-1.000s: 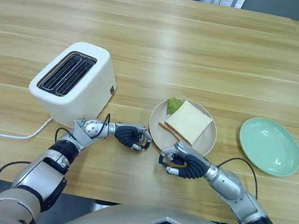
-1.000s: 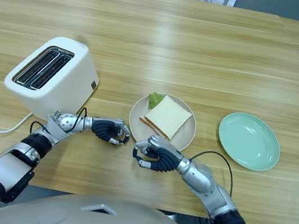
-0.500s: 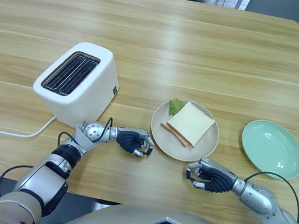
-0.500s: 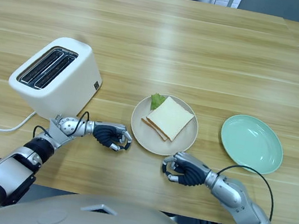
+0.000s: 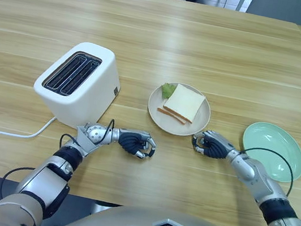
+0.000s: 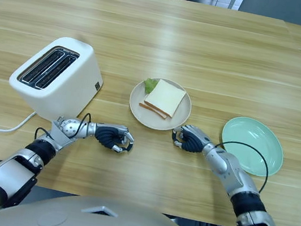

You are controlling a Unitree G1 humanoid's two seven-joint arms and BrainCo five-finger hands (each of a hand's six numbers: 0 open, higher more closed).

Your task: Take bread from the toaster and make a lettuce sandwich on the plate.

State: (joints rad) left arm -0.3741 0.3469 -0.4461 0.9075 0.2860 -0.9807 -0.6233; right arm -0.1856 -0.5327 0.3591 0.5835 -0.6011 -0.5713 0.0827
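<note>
Left eye view: left robot hand curled, empty; right robot hand likewise, just beside the plate.

White toaster stands left of tan plate bearing lettuce sandwich

The table is pale honey wood, streaked with long grain and darker plank seams. The toaster is cream with dark slots, and its cord is white. The plate is tan, the bread white with a brown crust, and the lettuce bright green. The second plate is mint green. The left hand and right hand are black and silver.
</note>
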